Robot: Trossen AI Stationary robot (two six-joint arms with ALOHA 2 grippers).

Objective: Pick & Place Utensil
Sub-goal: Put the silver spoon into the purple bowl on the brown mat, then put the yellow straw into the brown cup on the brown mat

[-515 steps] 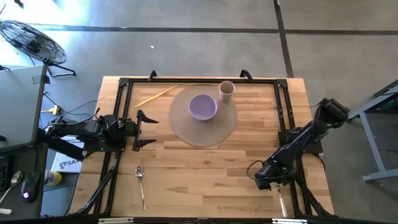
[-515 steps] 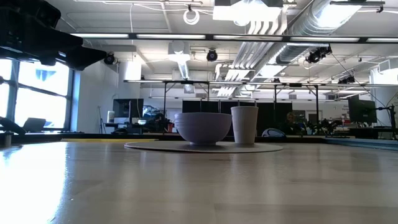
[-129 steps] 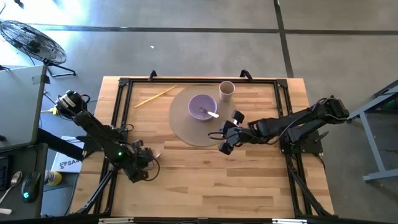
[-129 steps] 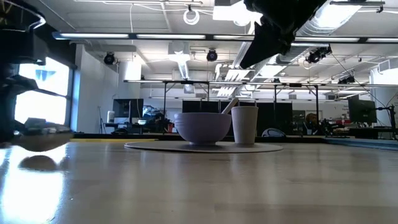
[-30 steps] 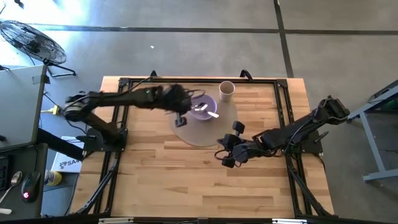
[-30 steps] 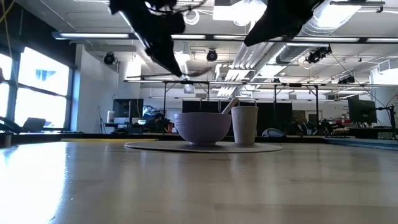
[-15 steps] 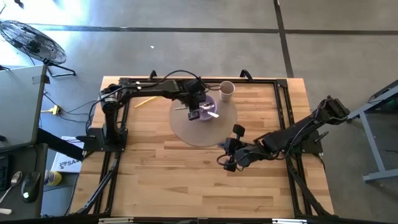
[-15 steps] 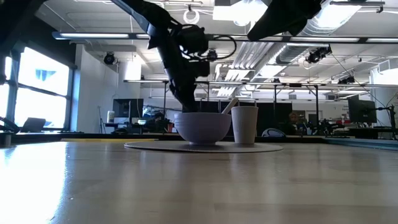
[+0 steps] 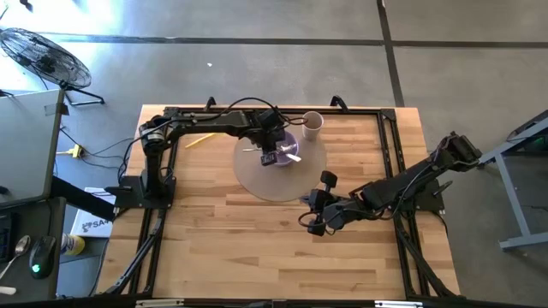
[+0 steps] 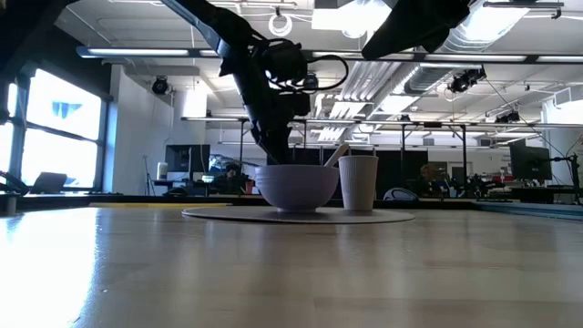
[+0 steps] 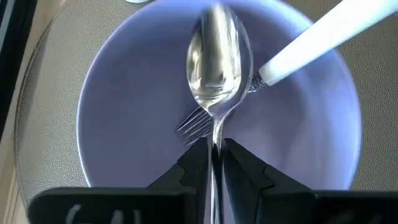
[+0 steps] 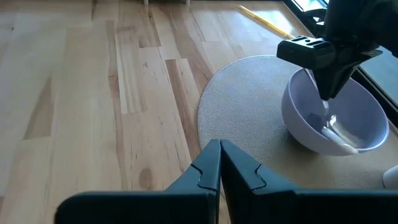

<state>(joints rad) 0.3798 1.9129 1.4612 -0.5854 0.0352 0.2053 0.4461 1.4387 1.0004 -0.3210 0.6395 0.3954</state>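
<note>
A purple bowl [image 9: 286,142] stands on a round grey mat [image 9: 257,180], with a paper cup [image 9: 312,122] beside it. A fork with a white handle [image 11: 311,43] lies in the bowl, tines [image 11: 194,124] down. My left gripper [image 11: 215,144] hangs over the bowl, shut on a metal spoon [image 11: 214,62]. In the low view it [image 10: 278,150] reaches down to the rim. My right gripper [image 9: 310,221] is shut on nothing above bare table, toward the near edge from the mat. My left gripper pinches the spoon's thin handle [image 11: 216,134] between its two fingers, which point down from above and lie along the handle. The spoon hangs below them, with its scoop end inside the purple bowl over the fork's tines. Whether it rests on the bowl, I cannot tell.
A yellow stick [image 9: 210,134] lies at the far left of the table. A black frame [image 9: 167,171] runs along the table's sides. Bare wood [image 9: 240,248] stretches across the near half.
My left gripper has carried the spoon from the bowl's left toward the right until it stood over the bowl. It has then gone down, so the spoon's scoop now sits inside the bowl. My right gripper has risen and moved away from the near edge, toward the mat.
</note>
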